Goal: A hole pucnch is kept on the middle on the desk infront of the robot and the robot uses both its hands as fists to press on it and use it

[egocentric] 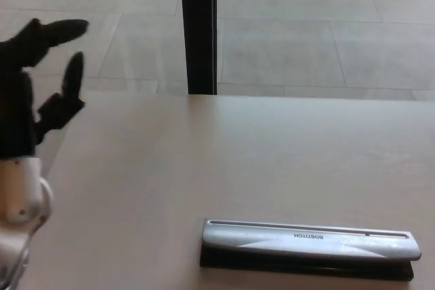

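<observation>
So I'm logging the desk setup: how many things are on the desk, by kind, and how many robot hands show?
Hole punch lying on the desk: 1
Robot hands: 1, the left hand, raised at the desk's left edge, fingers apart, holding nothing
Right hand: 0, out of view
Total: 2

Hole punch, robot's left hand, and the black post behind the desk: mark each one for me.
hole punch (309, 237): head view, on the silver top lever near the printed brand.
left hand (30, 93): head view, on the black palm below the spread fingers.
black post (198, 28): head view, on its shaft above the desk edge.
</observation>
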Robot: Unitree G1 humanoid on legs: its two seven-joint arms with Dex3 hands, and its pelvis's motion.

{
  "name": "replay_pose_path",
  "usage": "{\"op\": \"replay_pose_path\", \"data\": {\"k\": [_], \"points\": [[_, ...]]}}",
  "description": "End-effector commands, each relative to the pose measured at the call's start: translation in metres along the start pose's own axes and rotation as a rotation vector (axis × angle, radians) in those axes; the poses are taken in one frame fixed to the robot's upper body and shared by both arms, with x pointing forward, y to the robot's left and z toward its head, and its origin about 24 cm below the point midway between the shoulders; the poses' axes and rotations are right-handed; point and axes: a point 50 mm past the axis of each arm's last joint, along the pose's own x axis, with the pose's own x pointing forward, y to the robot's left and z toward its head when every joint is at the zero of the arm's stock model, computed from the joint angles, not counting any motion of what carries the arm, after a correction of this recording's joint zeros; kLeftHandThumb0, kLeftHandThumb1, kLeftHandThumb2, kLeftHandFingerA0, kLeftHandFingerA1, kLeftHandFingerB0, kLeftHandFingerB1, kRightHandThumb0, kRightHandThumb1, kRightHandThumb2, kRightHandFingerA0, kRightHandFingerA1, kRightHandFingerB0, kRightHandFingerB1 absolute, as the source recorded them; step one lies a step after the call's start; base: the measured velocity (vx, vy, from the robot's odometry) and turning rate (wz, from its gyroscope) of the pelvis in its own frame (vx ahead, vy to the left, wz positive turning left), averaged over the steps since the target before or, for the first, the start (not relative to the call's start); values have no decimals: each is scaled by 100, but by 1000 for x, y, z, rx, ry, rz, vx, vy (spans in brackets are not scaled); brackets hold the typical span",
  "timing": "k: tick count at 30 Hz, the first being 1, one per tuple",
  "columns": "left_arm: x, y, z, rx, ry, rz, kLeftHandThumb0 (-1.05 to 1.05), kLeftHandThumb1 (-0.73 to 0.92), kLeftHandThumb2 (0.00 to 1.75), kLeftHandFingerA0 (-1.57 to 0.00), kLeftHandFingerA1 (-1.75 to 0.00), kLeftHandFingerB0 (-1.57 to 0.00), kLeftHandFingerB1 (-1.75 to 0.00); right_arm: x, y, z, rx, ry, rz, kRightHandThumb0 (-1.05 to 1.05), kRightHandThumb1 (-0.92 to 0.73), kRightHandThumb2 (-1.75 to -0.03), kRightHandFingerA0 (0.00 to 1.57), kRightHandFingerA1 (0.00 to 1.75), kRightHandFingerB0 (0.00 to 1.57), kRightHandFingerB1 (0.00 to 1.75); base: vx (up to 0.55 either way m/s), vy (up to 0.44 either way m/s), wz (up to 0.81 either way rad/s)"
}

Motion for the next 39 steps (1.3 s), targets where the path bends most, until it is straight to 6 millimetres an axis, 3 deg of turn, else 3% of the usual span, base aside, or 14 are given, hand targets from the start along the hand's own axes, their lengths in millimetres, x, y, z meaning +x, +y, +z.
{"op": "replay_pose_path", "data": {"k": [1, 2, 3, 10, 12, 14, 15, 16, 17, 20, 23, 29, 32, 39], "points": [[-51, 184, -53, -179, 646, 329, -61, 64, 65, -98, -57, -86, -53, -76, -158, -90, 400, 659, -654, -70, -75, -62, 48, 62, 26, 54, 0, 0, 0], [-64, 189, -59, -185, 657, 350, -63, 66, 62, -95, -55, -85, -53, -84, -156, -95, 397, 686, -698, -71, -57, -101, 46, 69, 25, 59, 0, 0, 0], [-78, 194, -65, -184, 682, 392, -66, 62, 61, -97, -54, -89, -52, -93, -154, -98, 418, 691, -731, -66, -74, -62, 43, 69, 24, 58, 0, 0, 0], [-151, 201, -95, -55, 815, 618, -66, 61, 64, -102, -66, -82, -58, -132, -133, -115, 461, 807, -936, -61, -80, -65, 47, 82, 29, 67, 0, 0, 0], [-207, 193, -112, -44, 959, 695, -67, 43, 98, -85, -76, -79, -74, -166, -110, -131, 503, 950, -990, -62, -59, -105, 120, 136, 31, 71, 0, 0, 0], [-211, 192, -113, -45, 972, 692, -67, 43, 98, -85, -76, -79, -74, -170, -111, -132, 509, 951, -990, -62, -59, -105, 120, 136, 31, 71, 0, 0, 0], [-223, 189, -116, -30, 1018, 686, -64, 58, 68, -96, -68, -83, -63, -181, -106, -134, 512, 971, -965, -65, -78, -63, 89, 158, 21, 76, 0, 0, 0], [-233, 187, -121, 4, 1047, 667, -65, 58, 68, -94, -68, -83, -65, -188, -102, -136, 520, 1007, -975, -72, -58, -102, 100, 128, 22, 66, 0, 0, 0], [-243, 183, -124, 26, 1083, 646, -68, 56, 68, -105, -74, -87, -66, -195, -98, -138, 512, 1034, -968, -64, -73, -69, 93, 164, 36, 86, 0, 0, 0], [-279, 176, -135, 171, 1268, 490, -71, 70, 62, -100, -81, -87, -68, -219, -83, -141, 462, 1142, -915, -59, -72, -68, 107, 174, 21, 71, 0, 0, 0], [-308, 171, -138, 223, 1368, 338, -58, 52, 67, -99, -75, -88, -83, -236, -75, -139, 397, 1191, -791, -57, -73, -62, 87, 134, 20, 63, 0, 0, 0], [-318, 169, -137, 183, 1367, 406, -58, 54, 68, -102, -69, -93, -69, -241, -51, -135, 465, 1237, -829, -50, -69, -63, 80, 153, 34, 73, 0, 0, 0], [-313, 166, -136, 112, 1342, 451, -62, 52, 68, -100, -67, -96, -73, -247, -35, -125, 459, 1254, -745, -47, -71, -63, 46, 88, 39, 70, 0, 0, 0], [-315, 167, -138, 111, 1384, 369, -57, 48, 69, -103, -70, -93, -70, -250, -27, -119, 434, 1283, -668, -51, -70, -62, 58, 79, 50, 64, 0, 0, 0]]}}
